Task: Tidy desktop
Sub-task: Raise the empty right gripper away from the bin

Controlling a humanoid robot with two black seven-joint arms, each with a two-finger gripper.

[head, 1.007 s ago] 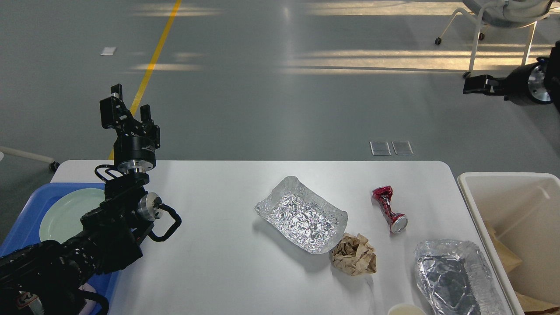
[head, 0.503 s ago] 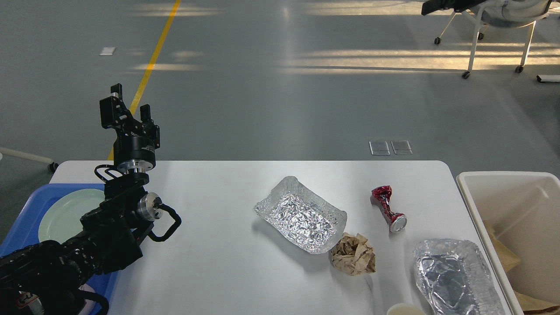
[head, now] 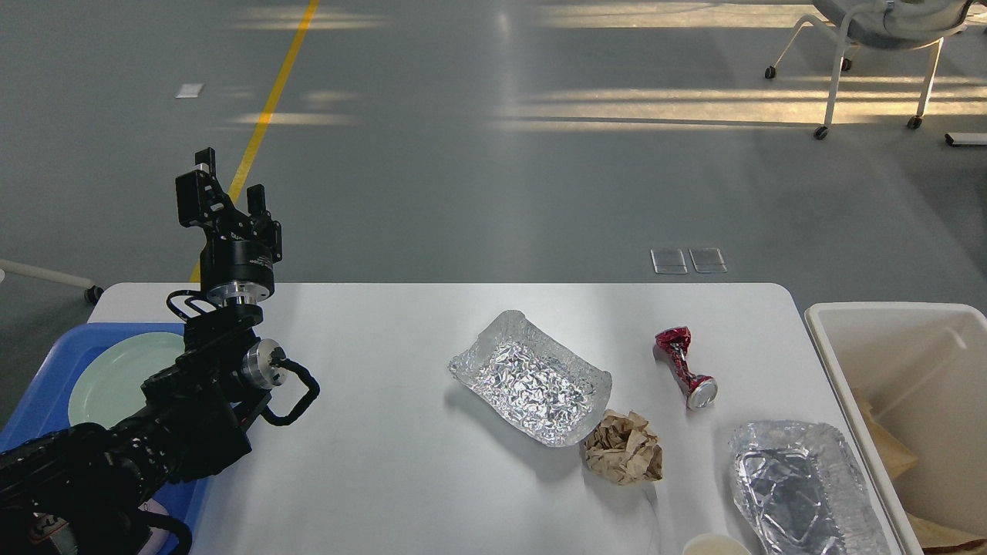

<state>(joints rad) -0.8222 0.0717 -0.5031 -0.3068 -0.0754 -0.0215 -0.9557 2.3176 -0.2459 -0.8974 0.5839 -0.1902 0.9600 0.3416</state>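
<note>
The white desktop (head: 401, 462) fills the lower part of the head view. On it lie a crumpled foil tray (head: 530, 378) in the middle, a second foil tray (head: 802, 486) at the front right, a crushed red can (head: 685, 367) and a brown paper ball (head: 623, 447). My left gripper (head: 225, 193) is raised above the table's far left corner, fingers apart and empty, pointing forward. My right gripper is out of view.
A blue tray (head: 38, 401) with a pale green plate (head: 116, 374) sits at the left edge, partly hidden by my left arm. An off-white bin (head: 902, 385) holding brown paper stands at the right edge. A cup rim (head: 717, 546) shows at the bottom. A chair (head: 879, 31) stands far back right.
My right arm, seen at the upper right a second ago, rose and left the view. The left arm and the things on the table have not moved.
</note>
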